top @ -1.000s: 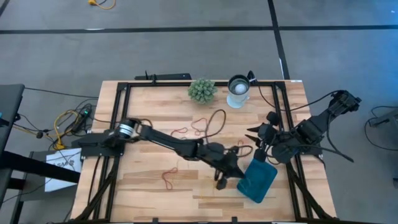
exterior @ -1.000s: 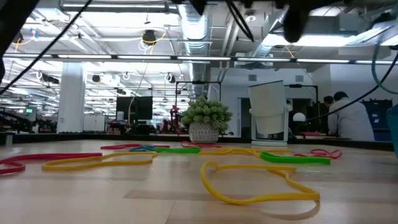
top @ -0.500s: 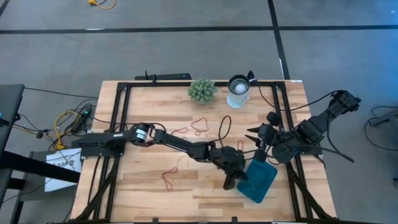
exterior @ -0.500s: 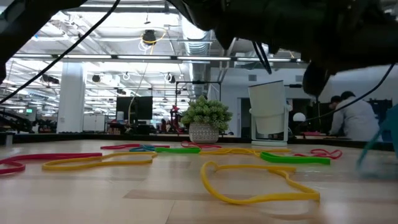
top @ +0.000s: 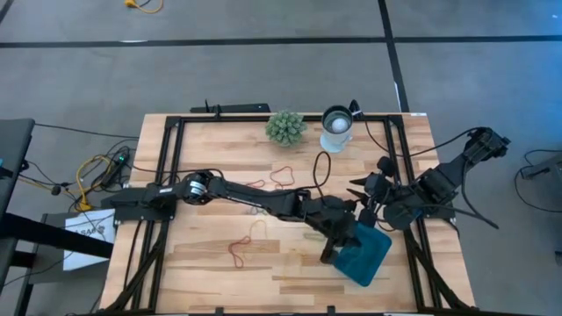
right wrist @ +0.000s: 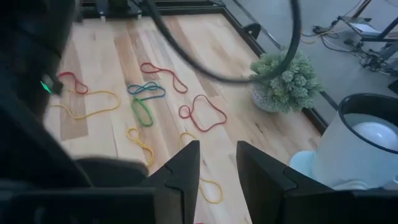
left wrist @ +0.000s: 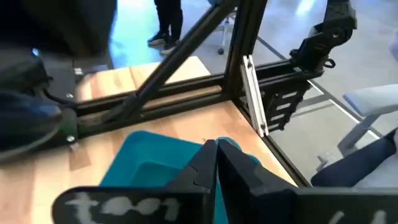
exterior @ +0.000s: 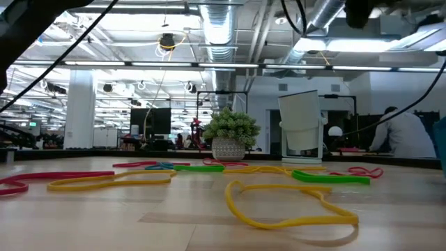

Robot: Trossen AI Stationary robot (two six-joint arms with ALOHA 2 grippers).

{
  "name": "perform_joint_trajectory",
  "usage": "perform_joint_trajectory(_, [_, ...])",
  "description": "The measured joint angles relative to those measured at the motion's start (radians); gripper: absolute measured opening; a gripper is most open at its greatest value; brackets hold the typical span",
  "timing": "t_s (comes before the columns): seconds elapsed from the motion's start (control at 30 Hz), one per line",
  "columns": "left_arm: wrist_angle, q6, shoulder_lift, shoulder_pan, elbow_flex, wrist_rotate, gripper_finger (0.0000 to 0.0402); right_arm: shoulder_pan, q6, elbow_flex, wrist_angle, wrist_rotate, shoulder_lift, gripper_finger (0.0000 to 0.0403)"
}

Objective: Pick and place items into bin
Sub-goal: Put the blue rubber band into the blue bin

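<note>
The teal tray lies near the table's right near corner. My left gripper hangs over the tray's left edge; in the left wrist view it is shut above the tray, and no band shows between the fingers. My right gripper waits open just beyond the tray's far side, and in its own wrist view it looks across the table. Rubber bands lie flat on the wood: red ones, yellow ones, a green one, and a blue-green pair.
A spiky green plant ball and a white-and-metal cup stand at the far edge. A black frame rail runs around the table. A cable loop arches over the left arm. People show in the room behind.
My left arm has reached farther toward the table's right, carrying its gripper from beside the tray's left side to over the tray's left edge. The right arm and the tray have stayed where they were.
</note>
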Motion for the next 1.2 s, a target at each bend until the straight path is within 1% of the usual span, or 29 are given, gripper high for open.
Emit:
perform_joint_trajectory(0.1, [-0.035, 0.002, -0.003, -0.003, 0.012, -0.033, 0.0, 0.0, 0.0, 0.0, -0.003, -0.004, 0.0, 0.0102])
perform_joint_trajectory(0.2, [-0.037, -0.026, -0.003, -0.005, 0.012, -0.034, 0.0, 0.0, -0.001, 0.0, -0.007, -0.005, 0.0, 0.0102])
perform_joint_trajectory(0.3, [-0.009, -0.031, -0.002, -0.019, 0.012, -0.041, 0.0, 0.0, 0.004, 0.0, -0.008, -0.005, 0.0, 0.0102])
perform_joint_trajectory(0.43, [0.071, -0.035, -0.002, -0.033, 0.012, -0.042, 0.0, 0.001, 0.004, 0.0, -0.006, -0.006, 0.001, 0.0102])
perform_joint_trajectory(0.6, [0.049, -0.034, 0.006, -0.031, 0.007, -0.045, 0.0, 0.001, 0.004, 0.0, -0.009, -0.009, 0.001, 0.0102])
perform_joint_trajectory(0.77, [0.064, -0.034, 0.008, -0.031, -0.072, -0.121, 0.0, 0.001, 0.02, 0.0, -0.008, -0.008, 0.001, 0.0102])
perform_joint_trajectory(0.93, [0.091, -0.067, 0.007, -0.028, -0.145, -0.133, 0.0, 0.001, 0.023, 0.0, -0.008, -0.008, 0.001, 0.0102])
perform_joint_trajectory(1.2, [0.045, -0.096, 0.008, -0.029, -0.216, -0.142, 0.0, 0.001, 0.023, 0.0, -0.008, -0.008, 0.001, 0.0102])
